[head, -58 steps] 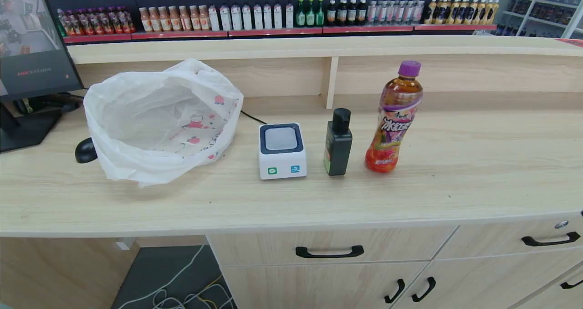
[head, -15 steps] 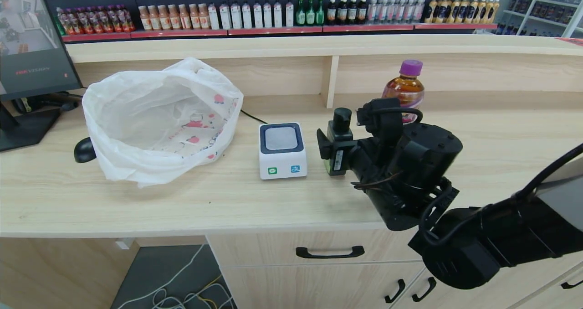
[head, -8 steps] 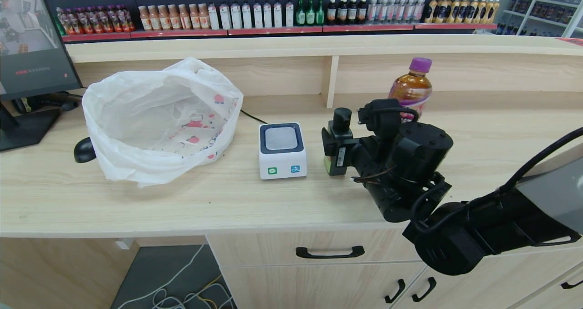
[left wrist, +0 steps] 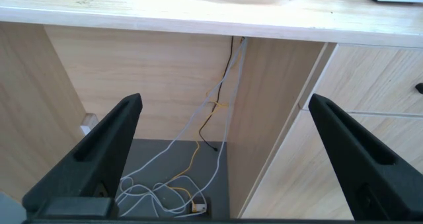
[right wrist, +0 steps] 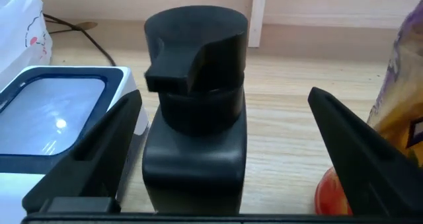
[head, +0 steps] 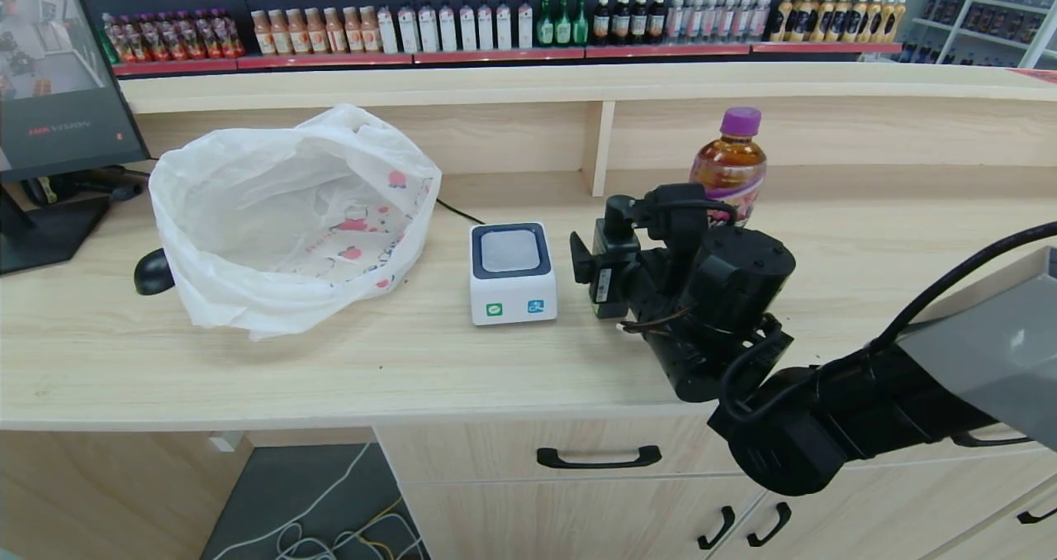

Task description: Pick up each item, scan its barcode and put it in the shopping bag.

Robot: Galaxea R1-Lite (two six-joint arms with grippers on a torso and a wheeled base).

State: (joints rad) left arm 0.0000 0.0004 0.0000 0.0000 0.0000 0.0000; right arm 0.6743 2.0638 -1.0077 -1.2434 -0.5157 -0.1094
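We judge nothing scanned or bagged yet: our right gripper stands spread around the pump bottle without pinching it, scanner just beside one finger, tea bottle beside the other, bag well beyond the scanner.

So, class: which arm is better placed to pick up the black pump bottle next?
Right. The right gripper is open with the black pump bottle between its fingers; the left gripper is at about counter-top height, facing cables.

Wooden counter, drawers, stocked shelves
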